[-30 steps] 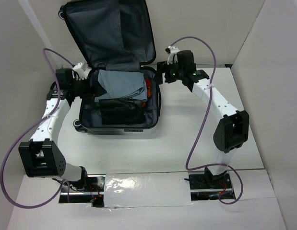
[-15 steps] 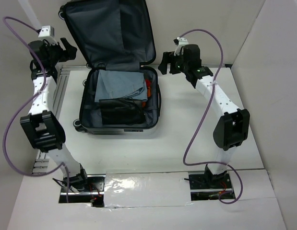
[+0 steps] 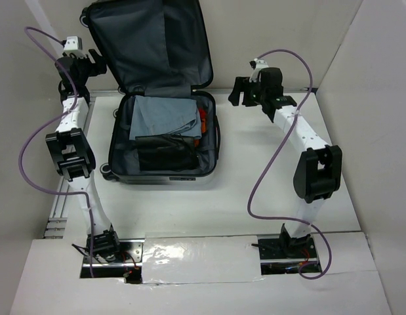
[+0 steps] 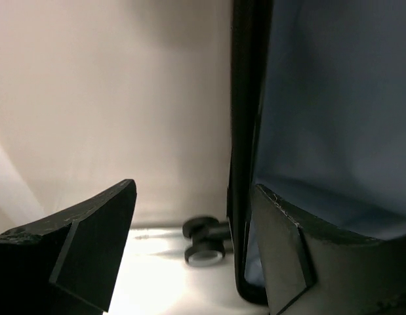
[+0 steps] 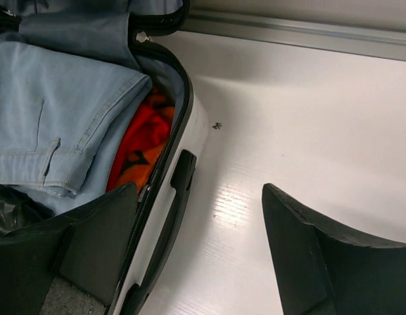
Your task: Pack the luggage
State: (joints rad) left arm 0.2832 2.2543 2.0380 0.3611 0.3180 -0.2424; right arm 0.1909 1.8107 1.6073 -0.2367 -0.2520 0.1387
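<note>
Packing appears largely done: clothes [image 3: 164,117] are seen folded inside the luggage [image 3: 162,176], lying open on the worktop [image 3: 255,170], lid [image 3: 150,46] upright. Closing is left. Left tool [image 3: 96,65] and right tool [image 3: 237,92] are held wide, empty.

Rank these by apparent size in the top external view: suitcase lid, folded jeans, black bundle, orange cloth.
1. suitcase lid, clearly the largest.
2 and 3. folded jeans and black bundle: they look too alike to rank.
4. orange cloth, only a sliver showing beside the jeans.
</note>
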